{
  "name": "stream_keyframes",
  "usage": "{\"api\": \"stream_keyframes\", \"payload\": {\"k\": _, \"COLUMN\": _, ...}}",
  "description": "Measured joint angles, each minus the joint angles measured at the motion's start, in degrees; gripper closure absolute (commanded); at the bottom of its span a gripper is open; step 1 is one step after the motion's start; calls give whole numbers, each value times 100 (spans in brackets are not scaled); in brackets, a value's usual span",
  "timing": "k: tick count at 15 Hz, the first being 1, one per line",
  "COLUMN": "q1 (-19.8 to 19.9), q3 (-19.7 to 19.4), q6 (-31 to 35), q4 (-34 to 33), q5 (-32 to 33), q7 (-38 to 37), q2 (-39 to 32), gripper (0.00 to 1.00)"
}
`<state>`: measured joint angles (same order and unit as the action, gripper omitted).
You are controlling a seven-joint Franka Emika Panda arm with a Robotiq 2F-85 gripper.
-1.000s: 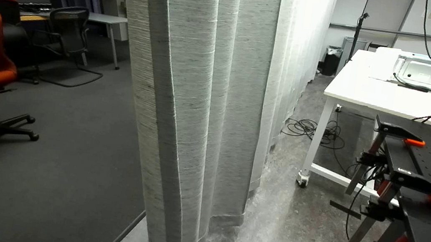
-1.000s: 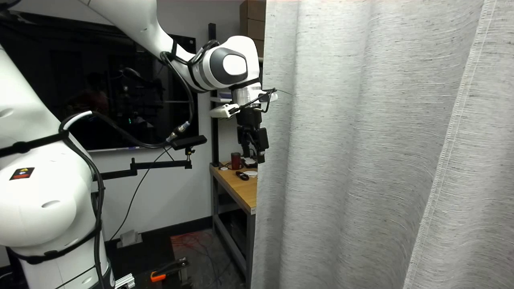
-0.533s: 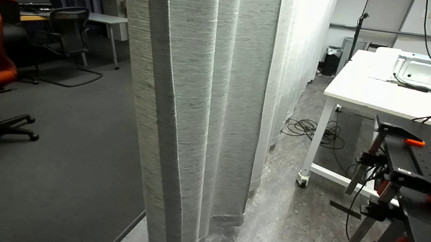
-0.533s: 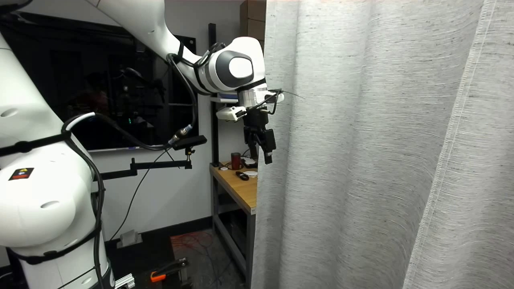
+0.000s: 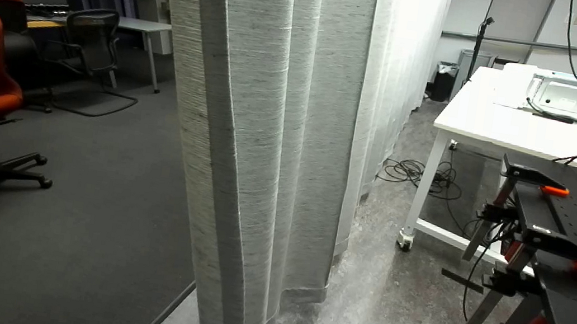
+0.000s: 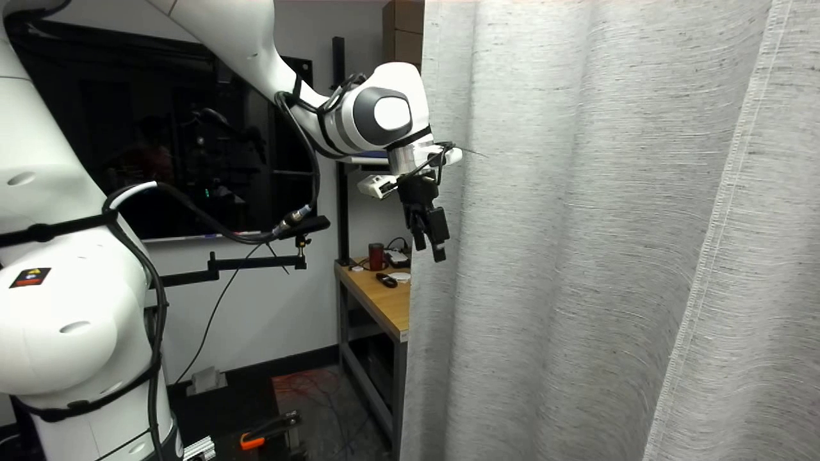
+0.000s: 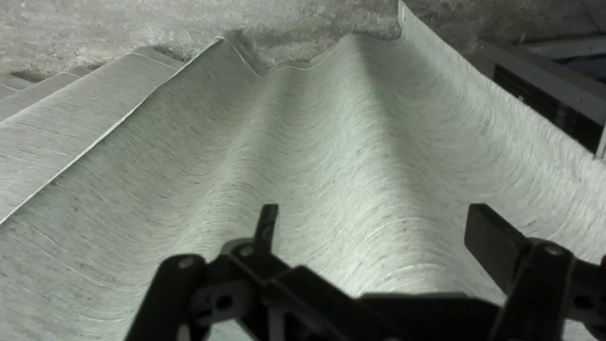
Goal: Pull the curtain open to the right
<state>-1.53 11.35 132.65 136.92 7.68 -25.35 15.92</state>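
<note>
The hand [image 7: 372, 215] is released, its fingers [image 7: 492, 244] wide apart before the pleated curtain [image 7: 307, 170]; whether they touch it is unclear. In an exterior view the curtain hangs beyond the left edge of the white table [image 5: 514, 126], floor [image 5: 377, 231] showing between.

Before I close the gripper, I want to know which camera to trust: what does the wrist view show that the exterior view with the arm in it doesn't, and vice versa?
Only the wrist view shows the bottom hem of the curtain and the floor along it. Only that exterior view shows the arm, the dark panel and the wooden tabletop. Both share the curtain and the open gripper.
</note>
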Motion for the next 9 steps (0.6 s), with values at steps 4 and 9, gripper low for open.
{"api": "stream_keyframes", "payload": {"k": 4, "q1": 154, "q3": 18, "q6": 567, "q4": -284, "q5": 532, "q7": -884, "q2": -322, "gripper": 0}}
{"api": "stream_keyframes", "payload": {"k": 9, "q1": 263, "q3": 2, "q6": 1307, "q4": -521, "q5": 1299, "q7": -1506, "q2": -582, "gripper": 0}}
